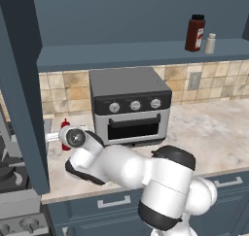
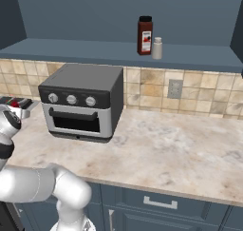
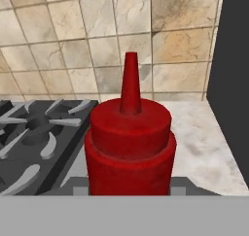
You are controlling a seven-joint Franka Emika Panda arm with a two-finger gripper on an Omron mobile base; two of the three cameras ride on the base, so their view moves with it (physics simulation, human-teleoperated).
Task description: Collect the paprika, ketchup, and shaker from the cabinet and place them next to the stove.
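The ketchup (image 3: 130, 147), a red squeeze bottle with a pointed nozzle, stands upright between the jaws of my gripper (image 1: 59, 136), which is shut on it. It is low over the counter, between the stove (image 3: 39, 128) and the toaster oven, and shows as a red patch (image 2: 14, 103) at the far left of the right base view. I cannot tell whether its base touches the counter. The paprika (image 1: 195, 33) and the small pale shaker (image 1: 210, 43) stand side by side on the cabinet shelf (image 1: 121, 55), far up and to the right of the gripper.
A silver toaster oven (image 1: 131, 106) sits on the marble counter (image 1: 214, 133) just right of the gripper. Tiled wall (image 3: 73, 45) runs behind. The cabinet's dark side panel (image 1: 24, 109) hangs in front of the stove's edge. Blue drawers (image 2: 161, 204) lie below the counter.
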